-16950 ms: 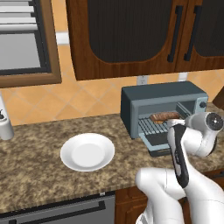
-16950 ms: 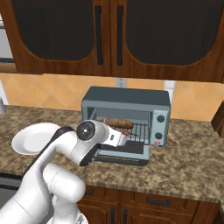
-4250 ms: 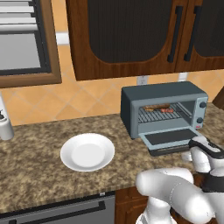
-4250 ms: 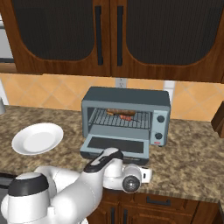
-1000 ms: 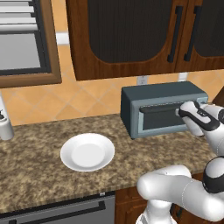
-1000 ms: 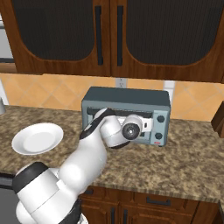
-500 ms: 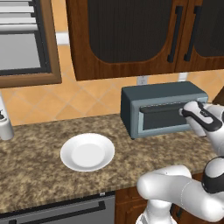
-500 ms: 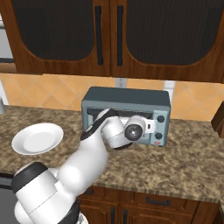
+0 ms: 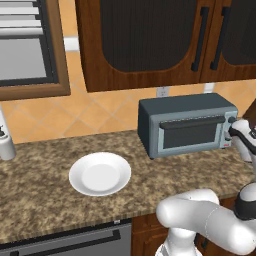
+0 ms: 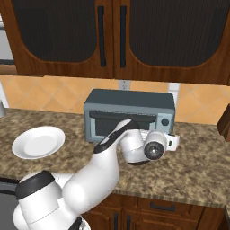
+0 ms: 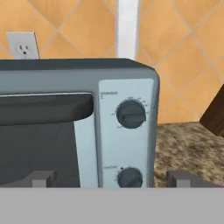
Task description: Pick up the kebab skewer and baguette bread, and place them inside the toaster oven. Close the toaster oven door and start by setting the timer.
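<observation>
The toaster oven (image 9: pixel 187 125) stands on the counter with the toaster oven door (image 9: pixel 192 135) shut and its dark bar handle (image 11: pixel 43 109) along the top. The kebab skewer and the baguette bread are hidden. My gripper (image 11: pixel 113 179) is open and faces the oven's right panel, with the upper knob (image 11: pixel 131 114) above its fingers and the lower knob (image 11: pixel 130 177) between them; nothing is held. From the base, the gripper (image 9: pixel 236 138) sits at the oven's right end (image 10: pixel 172 138).
An empty white plate (image 9: pixel 100 173) lies on the granite counter left of the oven. A white shaker (image 9: pixel 6 145) stands far left. A dark brown block (image 10: pixel 223 123) stands right of the oven. Wooden cabinets (image 9: pixel 150 40) hang overhead, with a wall socket (image 11: pixel 22 46) behind.
My hand has slid right along the shut oven front, from the door handle to the knob panel. The door stays shut and the jaws stay open.
</observation>
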You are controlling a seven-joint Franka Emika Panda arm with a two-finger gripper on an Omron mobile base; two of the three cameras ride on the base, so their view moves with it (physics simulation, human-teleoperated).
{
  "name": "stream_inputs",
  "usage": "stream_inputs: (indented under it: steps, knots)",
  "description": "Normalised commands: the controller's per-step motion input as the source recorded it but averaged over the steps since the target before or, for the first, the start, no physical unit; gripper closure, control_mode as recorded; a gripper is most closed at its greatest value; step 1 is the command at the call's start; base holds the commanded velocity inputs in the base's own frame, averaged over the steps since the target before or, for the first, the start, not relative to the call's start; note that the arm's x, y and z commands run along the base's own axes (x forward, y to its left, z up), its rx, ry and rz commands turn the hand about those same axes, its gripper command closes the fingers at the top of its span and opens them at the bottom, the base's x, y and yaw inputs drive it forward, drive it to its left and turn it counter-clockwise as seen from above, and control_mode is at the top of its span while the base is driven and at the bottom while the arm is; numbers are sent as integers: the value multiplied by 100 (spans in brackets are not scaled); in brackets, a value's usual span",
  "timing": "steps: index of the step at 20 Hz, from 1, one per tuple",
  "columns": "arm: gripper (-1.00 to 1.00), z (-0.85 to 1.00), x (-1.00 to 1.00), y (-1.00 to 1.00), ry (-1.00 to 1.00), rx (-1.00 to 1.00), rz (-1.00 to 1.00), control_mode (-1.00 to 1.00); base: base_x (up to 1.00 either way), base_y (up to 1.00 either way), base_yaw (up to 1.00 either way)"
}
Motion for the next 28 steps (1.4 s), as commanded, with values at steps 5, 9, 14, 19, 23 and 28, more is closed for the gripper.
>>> stream_inputs:
  steps: [5, 9, 14, 19, 23, 28]
  knots:
    - [-100, -20, -13, -38, -2, 2, -2, -100, 0, 0, 0]
    - [-100, -2, 0, 0, -10, 1, 0, -100, 0, 0, 0]
    - [-100, 0, 2, 0, -8, 1, 0, -100, 0, 0, 0]
    - [-100, -9, 13, 0, -9, 6, 5, -100, 0, 0, 0]
    - [-100, -38, 1, 0, -1, 6, 8, -100, 0, 0, 0]
    - [-100, -32, 0, -6, 0, 4, 3, -100, 0, 0, 0]
